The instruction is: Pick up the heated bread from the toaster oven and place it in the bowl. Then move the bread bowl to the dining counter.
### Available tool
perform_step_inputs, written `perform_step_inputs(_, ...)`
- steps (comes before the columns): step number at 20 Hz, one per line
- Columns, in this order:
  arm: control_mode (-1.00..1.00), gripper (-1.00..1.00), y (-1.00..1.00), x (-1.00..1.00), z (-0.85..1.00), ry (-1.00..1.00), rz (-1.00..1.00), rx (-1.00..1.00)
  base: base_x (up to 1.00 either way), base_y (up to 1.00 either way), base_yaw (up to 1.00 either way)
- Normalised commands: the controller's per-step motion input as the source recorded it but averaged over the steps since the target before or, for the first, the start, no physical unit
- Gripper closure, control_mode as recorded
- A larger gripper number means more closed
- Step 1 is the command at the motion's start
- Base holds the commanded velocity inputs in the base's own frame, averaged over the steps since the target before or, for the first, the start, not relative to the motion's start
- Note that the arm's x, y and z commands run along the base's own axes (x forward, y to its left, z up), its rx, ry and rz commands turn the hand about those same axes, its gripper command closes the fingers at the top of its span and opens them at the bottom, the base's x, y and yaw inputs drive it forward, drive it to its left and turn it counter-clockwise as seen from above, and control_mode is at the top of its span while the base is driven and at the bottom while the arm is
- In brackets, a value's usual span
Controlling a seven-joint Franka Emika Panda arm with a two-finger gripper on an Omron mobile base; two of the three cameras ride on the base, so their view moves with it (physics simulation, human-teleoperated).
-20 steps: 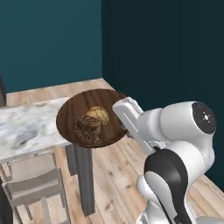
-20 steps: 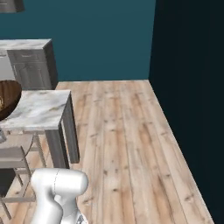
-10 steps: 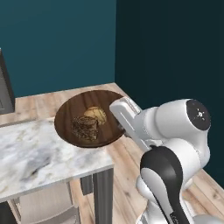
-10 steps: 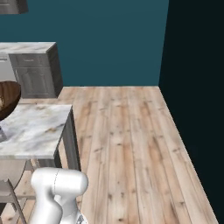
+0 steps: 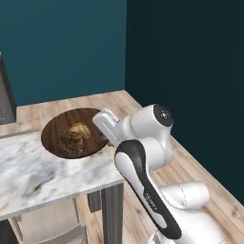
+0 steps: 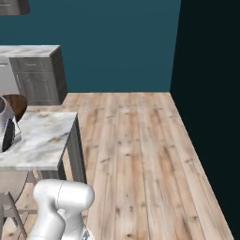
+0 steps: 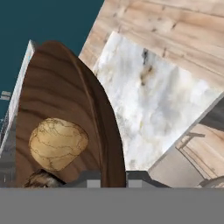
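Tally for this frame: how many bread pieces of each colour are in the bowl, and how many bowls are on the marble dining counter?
Dark brown speckled bread: 1
Golden-tan bread: 1
Wooden bowl: 1, over the dining counter, its rim gripped by the end effector
Total: 3

Bowl (image 5: 56,132) dark wood grain, smooth; dining counter (image 5: 28,177) veined white marble, polished; dark bread (image 5: 71,141) rough, golden piece (image 7: 57,143) smooth

Both base views look forward and down, sharing the dining counter (image 5: 33,176) (image 6: 40,140); the hand view sits close against the bowl (image 7: 70,87) rim
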Motion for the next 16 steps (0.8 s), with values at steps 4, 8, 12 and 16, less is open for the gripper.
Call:
perform_step_inputs(4,-1.0,1.0,0.76,0.89,-0.71,0.08,0.23,0.0,0.0,0.0,0.0)
perform_step_inputs(8,-1.0,1.0,0.97,0.82,-0.69,0.01,0.03,0.0,0.0,0.0,0.0)
perform_step_inputs(12,-1.0,1.0,0.96,0.9,-0.9,0.04,0.0,-0.1,0.0,0.0,0.0)
perform_step_inputs(16,-1.0,1.0,0.89,0.92,-0.86,0.07,0.0,-0.11,0.0,0.0,0.0)
